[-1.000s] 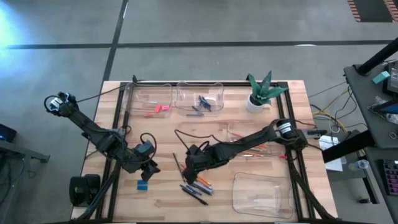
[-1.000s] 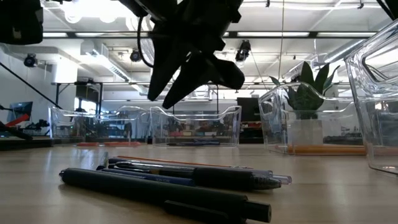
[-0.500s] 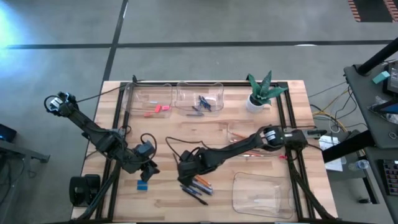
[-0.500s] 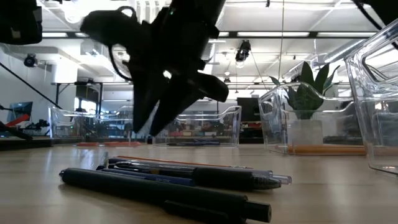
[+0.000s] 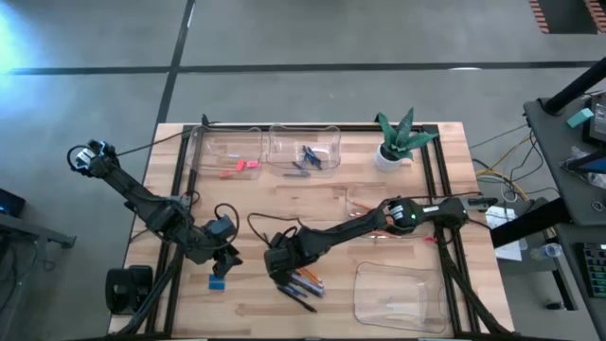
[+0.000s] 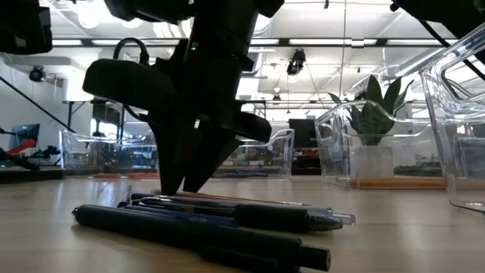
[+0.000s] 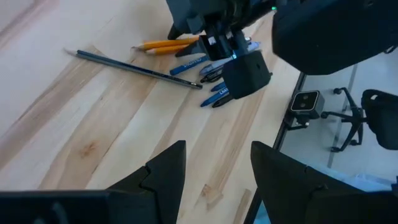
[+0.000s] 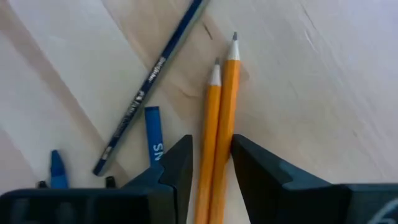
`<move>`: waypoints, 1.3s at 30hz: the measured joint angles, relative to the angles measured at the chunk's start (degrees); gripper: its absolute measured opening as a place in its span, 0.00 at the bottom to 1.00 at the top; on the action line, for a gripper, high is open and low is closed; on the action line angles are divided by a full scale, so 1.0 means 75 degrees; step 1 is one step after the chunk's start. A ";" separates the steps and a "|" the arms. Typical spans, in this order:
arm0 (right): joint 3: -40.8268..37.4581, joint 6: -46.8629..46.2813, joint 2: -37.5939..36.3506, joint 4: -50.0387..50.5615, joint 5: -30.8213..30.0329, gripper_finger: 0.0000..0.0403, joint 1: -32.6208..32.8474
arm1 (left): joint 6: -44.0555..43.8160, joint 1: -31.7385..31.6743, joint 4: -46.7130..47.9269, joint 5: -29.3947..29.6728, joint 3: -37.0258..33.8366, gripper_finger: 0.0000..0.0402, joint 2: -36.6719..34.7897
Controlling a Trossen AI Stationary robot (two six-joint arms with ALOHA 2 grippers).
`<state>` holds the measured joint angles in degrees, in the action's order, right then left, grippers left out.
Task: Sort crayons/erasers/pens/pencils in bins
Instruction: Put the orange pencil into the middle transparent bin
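Note:
Two orange pencils (image 8: 219, 118) lie side by side on the table, tips pointing away, in a small pile with dark pens (image 5: 301, 287) and blue crayons (image 8: 153, 134). My right gripper (image 5: 280, 266) is down on this pile, its fingers part open around the pencil pair (image 8: 211, 168). In the low view it reaches the pile (image 6: 183, 182) behind the pens (image 6: 204, 227). My left gripper (image 5: 225, 258) is open and empty, just above a blue eraser (image 5: 218, 281); it also shows in its wrist view (image 7: 217, 180). My right gripper is about to pinch the two orange pencils together by their shafts (image 8: 214, 155), some way behind the sharpened tips, one finger on each outer side of the pair. The fingers come from above, pointing down. The pencils lie flat on the table.
Two clear bins stand at the far edge, one with pink erasers (image 5: 241, 166) and one with blue crayons (image 5: 308, 156). A third bin (image 5: 365, 201) lies under my right arm and a fourth (image 5: 398, 294) at the near right. A potted plant (image 5: 396, 140) stands at the far right.
My right gripper has gone down, from above the pile to the pencils on the table. The pens and pencils have stayed where they were.

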<state>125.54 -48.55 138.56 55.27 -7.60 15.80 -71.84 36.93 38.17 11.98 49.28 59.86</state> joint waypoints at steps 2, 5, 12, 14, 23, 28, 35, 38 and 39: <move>0.0003 0.0022 0.0000 -0.0012 -0.0060 0.27 0.0010 | 0.0065 -0.0001 -0.0004 -0.0002 0.0000 0.42 0.0000; 0.0000 0.0020 -0.0011 -0.0020 -0.0033 0.27 -0.0008 | 0.0084 -0.0003 -0.0002 -0.0002 0.0000 0.42 0.0000; -0.0035 0.0020 -0.0238 0.0008 0.0041 0.27 -0.0113 | 0.0100 -0.0003 -0.0002 -0.0002 0.0000 0.42 0.0000; -0.0035 0.0020 -0.0362 -0.0010 0.0014 0.27 -0.0162 | 0.0101 -0.0003 0.0000 -0.0004 0.0000 0.42 0.0000; -0.0044 0.0069 -0.0458 -0.0014 -0.0066 0.27 -0.0322 | 0.0109 -0.0003 0.0003 -0.0002 0.0000 0.42 0.0000; -0.0138 0.0017 -0.0457 -0.0025 -0.0065 0.27 -0.0313 | 0.0265 -0.0003 0.0000 -0.0008 -0.0003 0.42 0.0000; -0.0432 -0.0371 -0.0452 -0.0030 0.0045 0.27 -0.0286 | 0.0310 -0.0003 0.0000 -0.0011 -0.0003 0.42 0.0000; -0.0470 -0.0449 -0.0446 -0.0038 0.0084 0.27 -0.0244 | 0.0376 -0.0006 0.0001 -0.0011 -0.0003 0.42 -0.0002; -0.0467 -0.0451 -0.0446 -0.0050 0.0084 0.27 -0.0227 | 0.0436 -0.0009 0.0000 -0.0016 -0.0003 0.42 0.0000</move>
<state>122.03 -51.93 135.22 54.90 -6.97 14.10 -68.57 36.86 38.17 11.86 49.25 59.86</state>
